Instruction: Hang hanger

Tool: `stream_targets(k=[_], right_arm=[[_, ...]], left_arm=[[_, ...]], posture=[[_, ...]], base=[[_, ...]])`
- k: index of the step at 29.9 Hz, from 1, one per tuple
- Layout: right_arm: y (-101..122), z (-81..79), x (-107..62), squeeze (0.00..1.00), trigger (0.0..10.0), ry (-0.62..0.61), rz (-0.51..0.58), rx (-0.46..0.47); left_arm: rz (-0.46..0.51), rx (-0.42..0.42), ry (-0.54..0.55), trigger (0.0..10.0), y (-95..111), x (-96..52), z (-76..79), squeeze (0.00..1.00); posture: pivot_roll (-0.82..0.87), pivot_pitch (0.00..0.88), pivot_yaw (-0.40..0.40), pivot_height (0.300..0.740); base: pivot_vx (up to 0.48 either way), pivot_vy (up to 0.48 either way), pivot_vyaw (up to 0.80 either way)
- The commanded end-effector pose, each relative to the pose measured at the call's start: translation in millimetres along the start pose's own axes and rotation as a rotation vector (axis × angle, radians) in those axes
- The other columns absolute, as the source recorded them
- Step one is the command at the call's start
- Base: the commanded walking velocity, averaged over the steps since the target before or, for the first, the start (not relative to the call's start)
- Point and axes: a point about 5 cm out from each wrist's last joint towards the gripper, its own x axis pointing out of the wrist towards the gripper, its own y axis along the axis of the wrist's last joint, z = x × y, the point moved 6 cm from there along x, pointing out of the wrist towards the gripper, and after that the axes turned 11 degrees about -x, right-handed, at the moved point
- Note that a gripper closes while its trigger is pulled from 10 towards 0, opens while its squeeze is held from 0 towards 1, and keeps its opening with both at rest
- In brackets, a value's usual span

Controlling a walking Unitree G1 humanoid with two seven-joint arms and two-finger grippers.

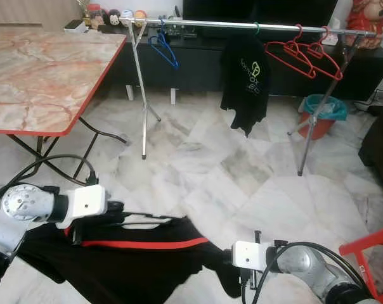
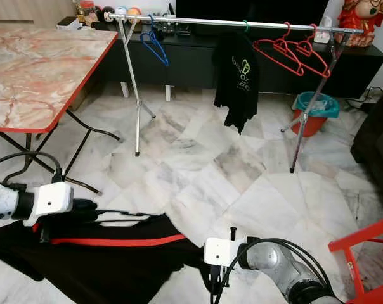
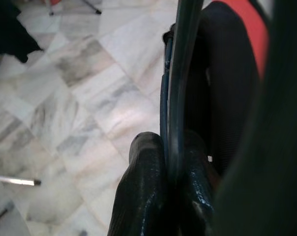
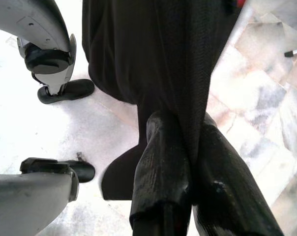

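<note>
- Pinching a thin dark hanger, the left gripper sits low at the robot's left, above the floor; in the left wrist view the wire runs up out of the slit between the two fingers, which press on it from either side.
- A black garment with a red stripe hangs from that hanger and spreads across below the head camera, between the two arms.
- The right gripper is closed on a fold of the same garment; in the right wrist view the cloth is squeezed between its fingers and runs on beyond their tips.
- Well ahead stands a silver rack, its bar carrying a blue hanger, a black shirt and two red hangers.
- A marble-topped table with a red edge stands at the left.
- A red frame shows at the lower right.
</note>
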Motion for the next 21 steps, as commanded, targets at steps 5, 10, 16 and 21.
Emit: stream_targets(k=[5, 10, 16, 21], right_arm=[[-12.6, -3.8, -6.0, 0.00, 0.0, 0.004, -0.044, 0.021], [-13.4, -5.6, -5.5, 0.00, 0.0, 0.009, -0.048, 0.020], [-15.5, -7.1, -5.6, 0.00, 0.0, 0.014, -0.058, 0.019], [-8.5, -2.2, 1.1, 0.00, 0.0, -0.016, -0.038, 0.033]], left_arm=[[0.219, -0.127, 0.233, 10.0, 30.2, -23.4, -48.0, 0.00], [0.377, -0.202, 0.284, 10.0, 50.9, -33.1, -61.6, 0.00], [0.388, -0.203, 0.276, 10.0, 55.2, -30.8, -62.0, 0.00], [0.592, -0.338, 0.222, 10.0, 89.1, -4.5, -52.2, 0.00]], posture=[[0.06, 0.054, -0.022, 0.740], [0.06, 0.053, -0.023, 0.740], [0.06, 0.048, -0.026, 0.740], [0.06, 0.043, -0.027, 0.740]], base=[[0.000, 0.000, 0.00], [0.000, 0.000, 0.00], [0.000, 0.000, 0.00], [0.000, 0.000, 0.00]])
